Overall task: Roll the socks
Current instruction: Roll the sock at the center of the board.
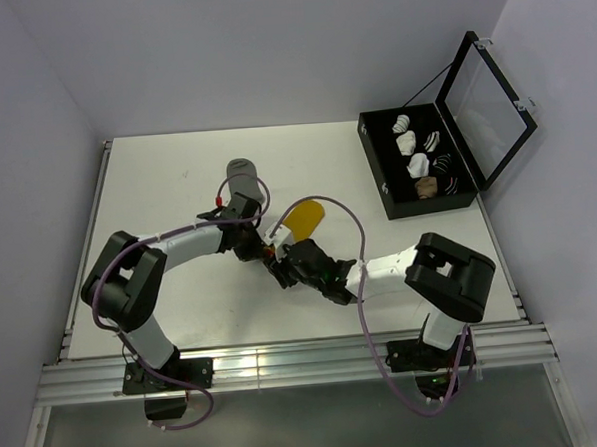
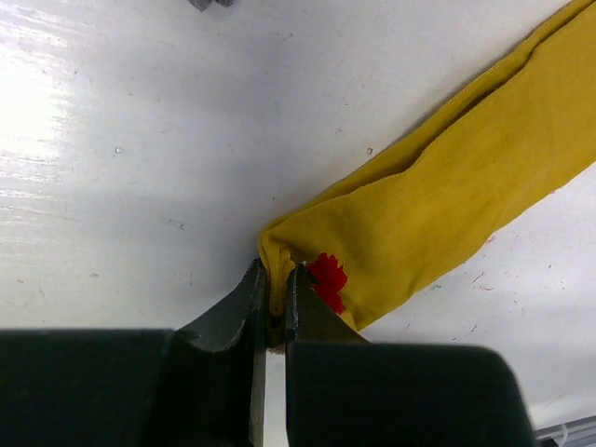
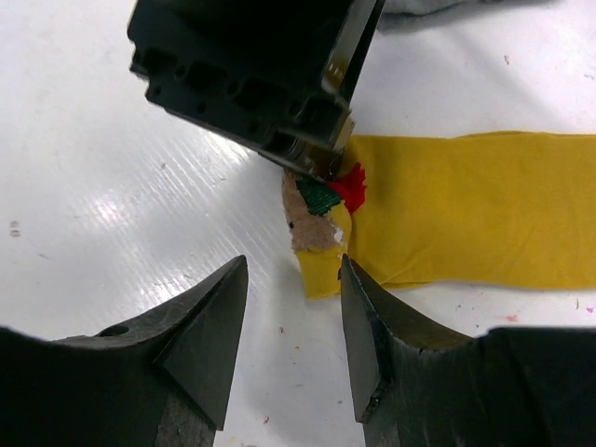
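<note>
The mustard-yellow sock (image 1: 303, 219) lies flat on the table, with a small red mark (image 2: 328, 277) at its near end. My left gripper (image 2: 277, 272) is shut on that end's edge. In the right wrist view the yellow sock (image 3: 466, 209) stretches right, and the left gripper (image 3: 317, 172) pinches its corner beside the red mark (image 3: 351, 184). My right gripper (image 3: 292, 265) is open, its jaws just short of the sock's end and empty. The grey sock (image 1: 242, 169) lies flat behind the left arm.
An open black case (image 1: 376, 169) with several white, striped and tan sock bundles stands at the back right, its lid (image 1: 485, 94) raised. The two arms meet close together near the table's middle (image 1: 280, 254).
</note>
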Motion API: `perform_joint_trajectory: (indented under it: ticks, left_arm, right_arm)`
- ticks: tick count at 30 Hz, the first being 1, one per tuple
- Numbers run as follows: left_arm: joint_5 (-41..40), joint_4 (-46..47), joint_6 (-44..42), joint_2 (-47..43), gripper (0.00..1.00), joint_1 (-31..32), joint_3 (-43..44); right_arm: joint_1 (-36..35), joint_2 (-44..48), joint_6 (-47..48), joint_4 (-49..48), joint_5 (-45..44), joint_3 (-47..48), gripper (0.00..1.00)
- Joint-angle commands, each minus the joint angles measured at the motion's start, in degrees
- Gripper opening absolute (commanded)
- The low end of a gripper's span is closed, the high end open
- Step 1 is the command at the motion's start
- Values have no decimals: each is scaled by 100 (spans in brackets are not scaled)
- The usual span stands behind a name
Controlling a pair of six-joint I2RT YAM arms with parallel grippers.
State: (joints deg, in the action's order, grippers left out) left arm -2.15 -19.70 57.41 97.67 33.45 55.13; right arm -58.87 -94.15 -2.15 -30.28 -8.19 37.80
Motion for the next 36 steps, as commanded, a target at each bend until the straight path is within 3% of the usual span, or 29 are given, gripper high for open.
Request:
perform_joint_trajectory:
  ticks: [1, 9, 29, 36]
  left_arm:
    - [75, -235, -300, 165, 0, -84, 155]
    - [163, -262, -379, 279, 0, -128, 235]
    - [391, -262, -415, 314, 0, -163, 252]
    - [444, -183, -345, 279, 0, -155, 200]
  right_arm:
    - [-116, -208, 154, -461, -499, 78, 52]
    - [-186, -692, 426, -294, -658, 456, 51]
    - [-212, -613, 409, -382, -685, 579, 50]
    - [-212, -921, 304, 145, -474, 895, 36]
